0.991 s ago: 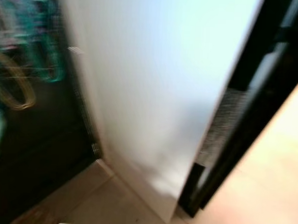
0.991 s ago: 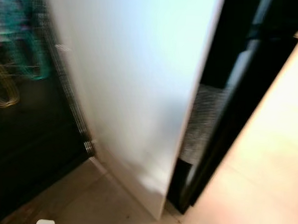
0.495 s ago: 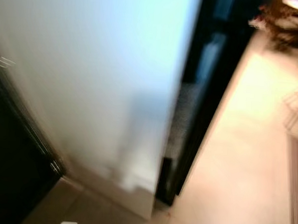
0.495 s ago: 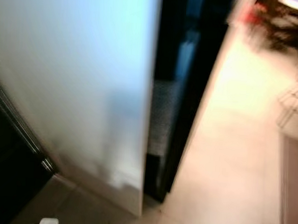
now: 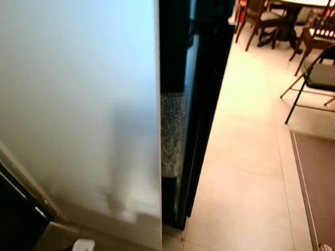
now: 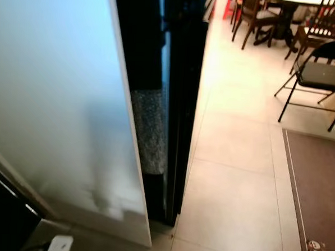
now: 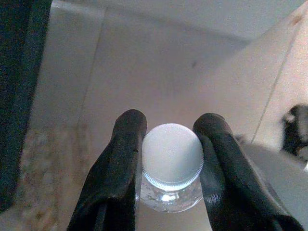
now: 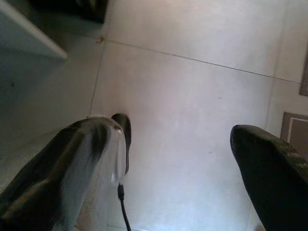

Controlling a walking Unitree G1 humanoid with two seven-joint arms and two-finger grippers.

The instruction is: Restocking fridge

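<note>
- Left gripper (image 7: 168,166) clamps the neck of a clear bottle (image 7: 172,159); its body is hidden below the white cap
- Right gripper (image 8: 183,159) hangs spread over bare floor tiles (image 8: 192,96)
- White fridge door (image 5: 73,98) blocks 9 o'clock; folding chair (image 5: 322,77) at 2 o'clock

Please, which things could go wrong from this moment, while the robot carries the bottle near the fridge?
1. The left gripper holds the clear bottle only at its neck, so it might slip and drop onto the tiled floor.
2. The white fridge door stands open close in front; the robot may bump its edge.
3. The brown mat and the folding chair lie to the right, possible trip hazards.
</note>
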